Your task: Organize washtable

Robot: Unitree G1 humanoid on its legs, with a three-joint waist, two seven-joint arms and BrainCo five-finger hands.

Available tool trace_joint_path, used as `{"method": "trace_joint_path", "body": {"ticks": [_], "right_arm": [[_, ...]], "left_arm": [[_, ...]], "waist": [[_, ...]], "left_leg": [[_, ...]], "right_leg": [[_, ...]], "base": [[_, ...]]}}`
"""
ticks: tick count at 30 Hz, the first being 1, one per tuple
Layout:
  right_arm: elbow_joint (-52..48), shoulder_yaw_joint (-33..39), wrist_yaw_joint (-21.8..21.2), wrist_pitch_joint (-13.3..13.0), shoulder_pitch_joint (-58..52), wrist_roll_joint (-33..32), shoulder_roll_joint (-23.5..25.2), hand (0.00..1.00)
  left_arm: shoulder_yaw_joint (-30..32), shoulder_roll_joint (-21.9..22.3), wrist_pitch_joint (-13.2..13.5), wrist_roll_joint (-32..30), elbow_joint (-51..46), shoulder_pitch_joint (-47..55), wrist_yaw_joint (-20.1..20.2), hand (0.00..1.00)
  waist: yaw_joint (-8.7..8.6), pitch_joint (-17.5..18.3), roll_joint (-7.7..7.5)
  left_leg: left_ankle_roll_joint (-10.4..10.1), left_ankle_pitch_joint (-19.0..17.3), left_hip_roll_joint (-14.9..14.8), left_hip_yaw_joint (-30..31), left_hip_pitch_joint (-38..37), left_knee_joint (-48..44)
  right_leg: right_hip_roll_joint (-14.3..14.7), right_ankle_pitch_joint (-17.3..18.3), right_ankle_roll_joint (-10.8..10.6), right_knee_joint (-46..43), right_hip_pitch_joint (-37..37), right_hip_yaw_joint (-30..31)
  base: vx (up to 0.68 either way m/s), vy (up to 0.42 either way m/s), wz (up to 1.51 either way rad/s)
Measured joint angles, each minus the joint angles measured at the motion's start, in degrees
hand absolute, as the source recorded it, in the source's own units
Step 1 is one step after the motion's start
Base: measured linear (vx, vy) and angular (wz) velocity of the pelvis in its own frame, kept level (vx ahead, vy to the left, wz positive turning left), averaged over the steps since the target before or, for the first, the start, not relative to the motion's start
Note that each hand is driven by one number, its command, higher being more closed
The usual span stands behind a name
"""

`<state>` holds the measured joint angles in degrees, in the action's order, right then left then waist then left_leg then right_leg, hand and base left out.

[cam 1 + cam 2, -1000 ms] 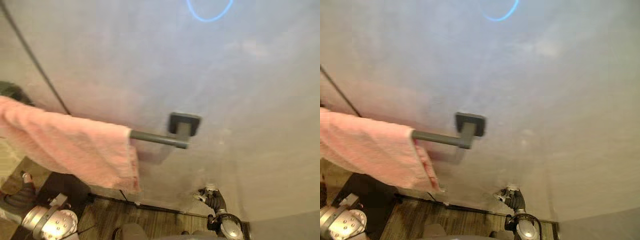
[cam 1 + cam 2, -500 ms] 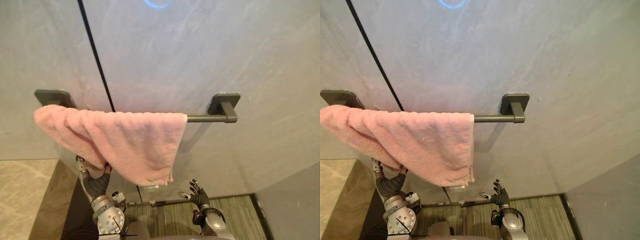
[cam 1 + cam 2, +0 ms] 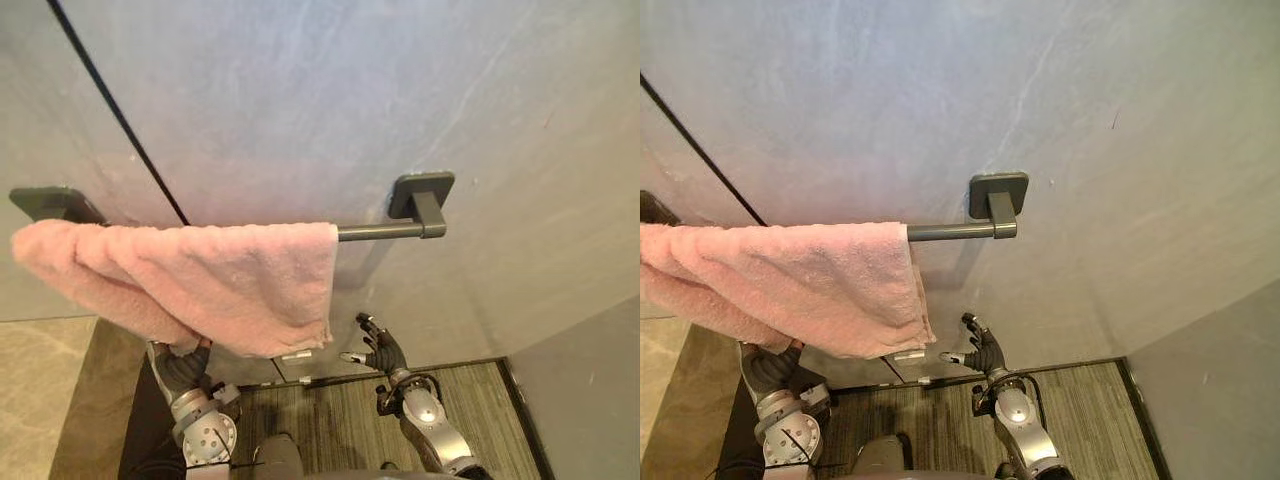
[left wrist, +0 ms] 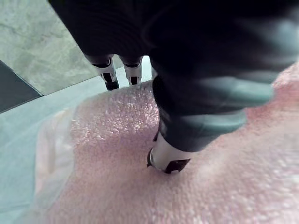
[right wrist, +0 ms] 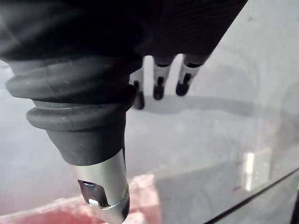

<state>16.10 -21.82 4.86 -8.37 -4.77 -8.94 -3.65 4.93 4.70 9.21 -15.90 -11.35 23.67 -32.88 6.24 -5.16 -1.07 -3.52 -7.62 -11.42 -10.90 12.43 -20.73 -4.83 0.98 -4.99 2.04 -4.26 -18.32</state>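
Note:
A pink towel [image 3: 220,280] hangs folded over a dark grey towel bar [image 3: 385,231] fixed to the grey wall. My left hand [image 3: 183,368] reaches up under the towel's lower left edge. In the left wrist view its thumb [image 4: 170,158] presses into the pink towel [image 4: 117,182], and its fingertips [image 4: 112,79] show past the cloth's edge, but the cloth is not pinched. My right hand [image 3: 380,352] is raised below the bare right end of the bar, apart from the towel, its fingers [image 5: 159,84] spread and straight towards the wall.
The bar's square mounts sit on the wall at the right [image 3: 422,188] and the left [image 3: 50,203]. A dark seam [image 3: 120,110] runs down the wall. A beige stone counter [image 3: 40,400] lies at lower left, striped flooring [image 3: 330,420] below.
The camera has swung, shifting the whole picture. My right hand has moved closer to the wall and the towel's right edge. My left hand has come to the towel's lower edge.

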Motion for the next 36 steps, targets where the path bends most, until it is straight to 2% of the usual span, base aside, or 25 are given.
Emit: {"method": "trace_joint_path", "body": {"ticks": [2, 3, 4, 5, 6, 7, 8, 11, 15, 18, 23, 25, 28, 29, 30, 31, 36], "right_arm": [[-5.12, 0.04, 0.03, -0.97, -0.2, -0.16, -0.32, 0.0], [-6.93, 0.05, 0.04, -1.59, -0.23, -0.47, -0.75, 0.0], [-7.8, 0.05, 0.13, -1.71, -0.28, -0.62, -0.81, 0.0], [-10.9, -0.03, 0.35, -1.86, -0.87, -0.66, -1.32, 0.0], [-12.86, -0.16, 0.62, -2.26, -0.91, -0.66, -1.67, 0.0], [-13.34, -0.27, 0.87, -2.46, -0.87, -0.7, -1.7, 0.0], [-13.44, -1.27, 1.17, -2.51, -0.59, -0.89, -1.46, 0.0], [-16.72, -3.58, 1.1, -2.55, -0.54, -2.04, -1.05, 0.0], [-17.54, -3.48, 0.95, -2.56, -0.5, -2.76, -0.54, 0.0], [-17.49, -3.28, 0.2, -2.55, 1.54, -4.34, 0.06, 0.0], [-14.32, -1.68, 0.17, -2.56, 5.5, -3.36, 0.94, 0.0], [-14.17, -1.17, 0.19, -2.56, 5.61, -1.94, 1.15, 0.0], [-14.02, -0.65, 0.21, -2.56, 5.61, -1.94, 1.14, 0.0], [-13.96, -0.42, 0.07, -2.55, 5.62, -1.94, 1.14, 0.0], [-13.82, -0.34, 0.01, -2.55, 5.63, -1.95, 1.15, 0.0], [-13.1, -0.15, -0.16, -2.55, 5.78, -1.99, 1.25, 1.0], [-12.24, 0.01, -0.8, -2.45, 6.42, -2.38, 1.54, 1.0]], "left_arm": [[0.08, 0.01, -0.04, 0.04, -0.02, 0.05, 0.39, 0.0], [0.19, 0.01, -0.1, 0.04, -0.03, 0.03, 0.37, 0.0], [0.43, 0.04, -0.19, 0.03, -0.04, 0.04, 0.35, 0.0], [0.57, 0.09, -0.28, 0.01, -0.04, 0.12, 0.29, 0.0], [0.48, 0.22, -0.52, 0.02, -0.02, 0.83, 0.31, 0.0], [0.4, 0.33, -0.59, 0.05, -0.02, 1.29, 0.34, 0.0], [0.42, 0.77, -0.59, 0.26, -0.01, 2.55, 0.37, 0.0], [-0.13, 0.91, -0.6, 1.85, -0.04, 2.88, 0.39, 0.0], [-2.28, 0.47, -0.7, 0.98, -0.07, 1.85, 1.68, 0.0], [-2.24, -0.41, -1.5, -1.22, -0.4, -1.57, 2.05, 0.0], [-1.22, -0.69, -1.83, -3.92, -4.55, -8.15, 2.48, 0.0], [-0.75, -0.73, -1.88, -3.75, -4.84, -9.24, 2.88, 0.0], [-0.83, -0.87, -2.0, -2.15, -4.85, -9.48, 4.17, 0.0], [-0.85, -1.28, -2.07, -0.46, -4.85, -9.57, 5.92, 0.0], [-0.85, -1.34, -2.2, 0.18, -4.85, -9.58, 6.89, 1.0], [-0.85, -1.43, -2.27, 0.81, -4.85, -9.79, 8.19, 1.0], [-0.52, -1.94, -2.41, 2.41, -4.85, -10.12, 10.81, 1.0]], "waist": [[-1.0, -1.14, -0.62], [-1.27, -1.81, -0.77], [-1.33, -2.21, -0.88], [-2.19, -2.67, -0.79], [-2.28, -3.13, -0.28], [-2.26, -3.32, 0.01], [-2.04, -3.32, 0.14], [-2.47, -2.71, -0.89], [-2.92, -1.22, -2.19], [-3.97, -0.74, -2.07], [-4.45, 0.38, -1.77], [-5.39, 1.29, -1.39], [-5.37, 1.45, -1.14], [-5.36, 1.71, -1.02], [-5.37, 2.16, -0.86], [-5.43, 2.35, -0.65], [-5.4, 2.79, -0.21]], "left_leg": [[-0.15, 2.96, 0.5, 0.62, 0.06, 3.39], [1.34, 3.26, 0.01, -1.81, 0.23, 5.94], [1.69, 3.14, -0.8, -4.09, -0.04, 6.19], [1.99, 3.01, -3.55, -9.69, -0.55, 5.55], [1.52, 3.42, -4.91, -12.53, -0.69, 4.79], [0.88, 4.06, -5.05, -12.7, -0.93, 4.7], [0.01, 5.67, -4.36, -11.93, -1.44, 4.51], [-0.59, 5.8, -1.38, -9.58, -2.53, 7.38], [0.46, 8.43, 2.5, -9.13, -4.63, 12.82], [0.89, 8.78, 4.02, -8.26, -4.7, 13.45], [2.06, 10.32, 6.25, -7.63, -6.3, 17.14], [2.39, 11.34, 7.28, -7.36, -6.74, 19.23], [2.57, 12.39, 7.98, -7.38, -7.7, 21.51], [2.46, 13.18, 8.27, -7.39, -8.03, 23.0], [2.55, 13.89, 8.47, -7.39, -8.05, 24.25], [2.57, 14.66, 8.68, -7.39, -8.42, 25.54], [2.68, 15.1, 8.8, -7.46, -8.83, 26.09]], "right_leg": [[-0.22, 0.83, 1.06, -0.93, 0.19, -3.19], [-0.36, 1.43, 1.58, -1.99, 0.47, -5.18], [-0.49, 1.63, 1.82, -2.37, 0.52, -6.12], [-0.65, 2.04, 2.07, -3.0, 0.57, -7.64], [-0.94, 2.62, 1.88, -4.12, 0.85, -8.46], [-1.08, 2.96, 1.76, -4.82, 1.2, -8.27], [-1.36, 3.86, 1.76, -5.55, 1.45, -7.19], [-3.09, 3.7, 0.56, -5.43, 0.98, -7.43], [-5.27, 2.77, -0.64, -4.69, 0.49, -8.59], [-5.98, 2.01, -1.47, -4.68, 0.54, -8.74], [-7.25, 0.99, -1.98, -3.82, 0.51, -8.21], [-7.86, 0.84, -2.21, -3.79, 0.76, -8.42], [-8.24, 0.74, -2.39, -3.77, 0.85, -8.29], [-8.33, 0.77, -2.36, -3.8, 1.34, -8.16], [-8.34, 0.83, -2.25, -3.77, 1.81, -8.16], [-8.35, 0.77, -2.3, -3.78, 2.07, -8.12], [-8.36, 0.39, -2.73, -3.79, 2.0, -7.91]], "base": [[-0.08, -0.049, 0.76], [-0.13, -0.039, 0.77], [-0.11, -0.028, 0.83], [-0.07, 0.005, 0.74], [-0.04, 0.029, 0.6], [-0.08, 0.097, 0.07], [-0.08, 0.114, -0.17], [-0.04, 0.106, 0.07], [0.04, 0.082, 0.2], [0.04, 0.048, 0.04], [0.01, 0.058, -0.03], [-0.01, 0.067, 0.07], [-0.01, 0.051, 0.01], [-0.03, 0.043, 0.0], [-0.03, 0.058, 0.0], [-0.02, 0.044, 0.01], [0.0, 0.009, 0.0]]}}
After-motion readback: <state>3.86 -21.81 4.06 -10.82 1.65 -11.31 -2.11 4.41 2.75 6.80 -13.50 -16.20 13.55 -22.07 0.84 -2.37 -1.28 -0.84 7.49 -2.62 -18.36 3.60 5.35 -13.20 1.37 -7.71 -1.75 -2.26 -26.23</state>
